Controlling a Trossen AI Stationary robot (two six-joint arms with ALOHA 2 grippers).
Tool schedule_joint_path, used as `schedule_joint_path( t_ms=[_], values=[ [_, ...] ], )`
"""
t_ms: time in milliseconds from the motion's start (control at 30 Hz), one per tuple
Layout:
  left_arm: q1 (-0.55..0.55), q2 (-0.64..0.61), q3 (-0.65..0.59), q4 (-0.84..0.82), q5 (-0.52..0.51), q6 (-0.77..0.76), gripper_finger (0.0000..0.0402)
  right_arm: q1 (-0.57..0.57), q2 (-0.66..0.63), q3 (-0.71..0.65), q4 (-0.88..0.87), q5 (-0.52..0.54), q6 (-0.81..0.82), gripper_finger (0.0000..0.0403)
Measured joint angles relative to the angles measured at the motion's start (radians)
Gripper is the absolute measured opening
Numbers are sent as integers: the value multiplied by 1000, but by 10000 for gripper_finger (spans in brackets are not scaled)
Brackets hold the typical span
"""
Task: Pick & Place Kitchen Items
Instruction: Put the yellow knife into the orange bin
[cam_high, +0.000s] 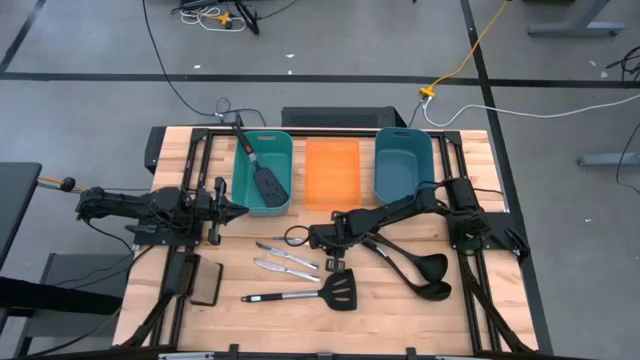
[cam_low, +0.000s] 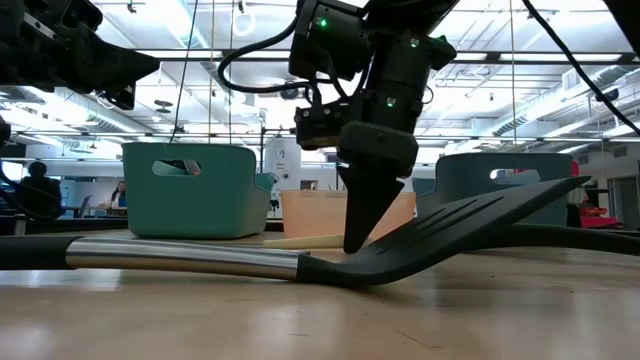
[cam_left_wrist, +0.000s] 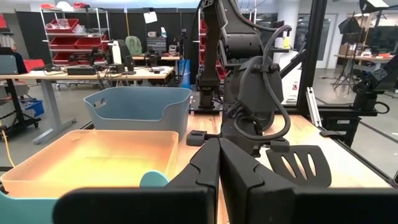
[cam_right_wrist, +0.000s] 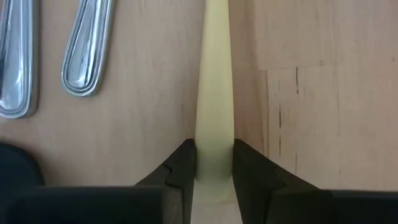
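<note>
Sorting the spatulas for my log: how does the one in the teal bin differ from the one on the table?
The spatula in the teal bin leans with its handle sticking out over the rim of the left teal bin; the spatula on the table lies flat on the wood. The binned handle looks all black; the table one's has a silver section. Both have black slotted heads.

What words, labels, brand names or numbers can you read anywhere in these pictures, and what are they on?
None can be read.
The pale-yellow knife between the right gripper fingers is plain, and the silver knives show no legible stamp.
The teal bin, orange bin and black spatula carry no label.
A white tag hanging in the room behind is too small to read.
</note>
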Motion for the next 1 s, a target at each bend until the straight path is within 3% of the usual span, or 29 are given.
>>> schedule_joint_path(
  t_ms=[500, 633, 833, 1000],
  values=[
    [0, 0, 0, -4, 4, -5, 12, 2, -315, -41, 257, -5, -186, 85],
    [0, 0, 0, -7, 20, -11, 12, -1, -483, -241, 426, 63, -156, 85],
    [0, 0, 0, -9, 30, -19, 12, 9, -820, -656, 842, 204, -87, 85],
    [0, 0, 0, -9, 30, -19, 12, 41, -1072, -941, 1050, 299, -39, 85]
  ],
)
